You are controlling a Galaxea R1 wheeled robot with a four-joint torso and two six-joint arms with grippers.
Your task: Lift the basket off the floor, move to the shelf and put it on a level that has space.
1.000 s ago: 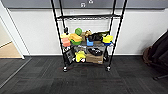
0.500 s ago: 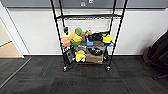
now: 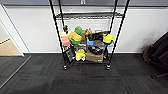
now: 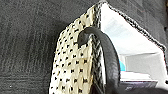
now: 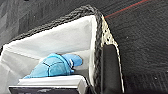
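Shelf (image 3: 88, 37): black wire rack on casters, standing ahead of you against a white wall, on the dark grey carpet floor (image 3: 82, 80).

Level (image 3: 88, 15): upper wire tier seen in the head view, bare across its width.

Lower tiers: crowded with colourful toys (image 3: 75, 37), among them a green and yellow piece, a yellow and blue one at the right post, and a brown cardboard box (image 3: 95, 57) near the bottom.

Basket (image 4: 75, 65): cream woven side with dark specks, dark braided rim, white lining. Your left wrist view looks along its outer wall, where a dark curved handle (image 4: 105, 55) arches close to the camera, with carpet behind. Your right wrist view shows the other end, rim and a dark handle strap (image 5: 111, 70) against the carpet.

Basket contents: a blue plush (image 5: 56, 65) lying inside on the lining, beside a white flat item (image 5: 52, 82) with a dark edge.

Jaws, left and right: you cannot tell whether they are apart or clamped; the fingers cannot be made out in either wrist view.

Other: a dark chair or garment (image 3: 160, 55) at the right edge, light wooden flooring (image 3: 8, 47) at the left.
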